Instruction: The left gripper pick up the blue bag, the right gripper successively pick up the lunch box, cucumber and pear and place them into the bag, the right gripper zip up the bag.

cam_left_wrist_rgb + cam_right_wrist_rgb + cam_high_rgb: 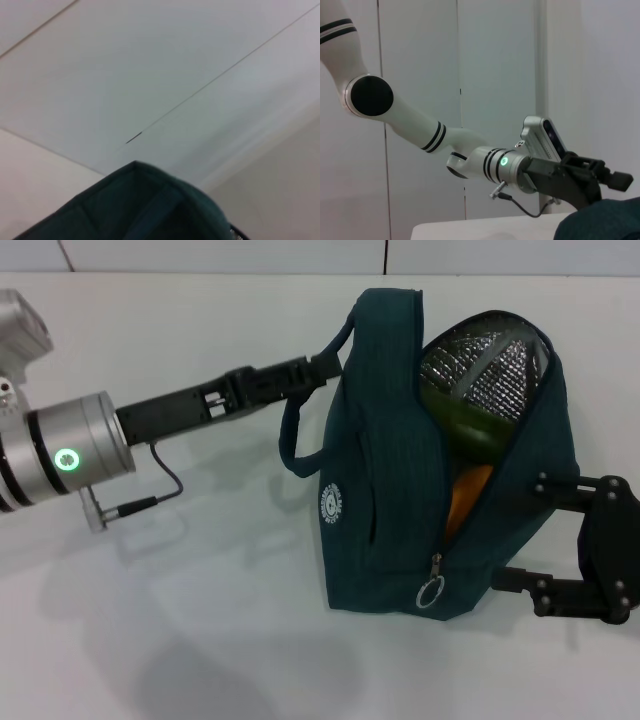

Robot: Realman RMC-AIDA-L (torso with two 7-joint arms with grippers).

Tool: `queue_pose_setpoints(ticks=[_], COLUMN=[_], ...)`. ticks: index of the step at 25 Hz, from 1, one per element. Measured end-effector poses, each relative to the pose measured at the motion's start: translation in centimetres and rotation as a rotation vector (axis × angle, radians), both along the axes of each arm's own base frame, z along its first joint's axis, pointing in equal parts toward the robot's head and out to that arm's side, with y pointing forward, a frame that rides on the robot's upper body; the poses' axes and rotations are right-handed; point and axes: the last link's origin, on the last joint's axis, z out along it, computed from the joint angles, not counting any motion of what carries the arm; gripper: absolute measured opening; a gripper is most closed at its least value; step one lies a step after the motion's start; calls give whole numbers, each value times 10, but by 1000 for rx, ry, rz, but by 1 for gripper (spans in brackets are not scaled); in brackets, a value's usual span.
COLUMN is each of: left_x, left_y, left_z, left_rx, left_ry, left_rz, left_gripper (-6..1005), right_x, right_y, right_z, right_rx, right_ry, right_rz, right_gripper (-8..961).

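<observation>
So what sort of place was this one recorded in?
Probably a lab or test room, not a kitchen: a plain white table, bare white wall panels behind it, and only the left gripper at the blue bag's handle, with the right gripper beside it.

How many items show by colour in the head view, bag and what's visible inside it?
Teal-blue: 1, the fabric lunch bag, handle between the left gripper's open fingers
Dark green: 1, the long cucumber
Orange: 1, the round pear
Total: 3
</observation>
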Motion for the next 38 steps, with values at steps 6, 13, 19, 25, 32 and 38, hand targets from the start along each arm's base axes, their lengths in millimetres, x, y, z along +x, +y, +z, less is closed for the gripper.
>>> queue_pose_setpoints(ticks=[6,13,19,25,32,38], left_x=[6,8,12,18,27,52], left_y=[4,7,10,14,24,40], left_z=[5,7,8,18,36,86], left_rx=[5,6,-3,-28,-99,-45], left_ry=[-2,3,21,78,234,422], left_rz=[-18,-26,-46,-54,-24,9], left_gripper=[567,553,540,528,514,502], right_x=[-3,-14,-23,-23,-22,-22], right_y=[3,9,17,17,15,15], right_z=[-2,9,5,5,5,5], right_rx=[3,50,38,38,38,46], right_ry=[-2,77,80,81,83,84], right_rz=[8,24,43,48,46,55], right_gripper=[696,697,696,697,695,697])
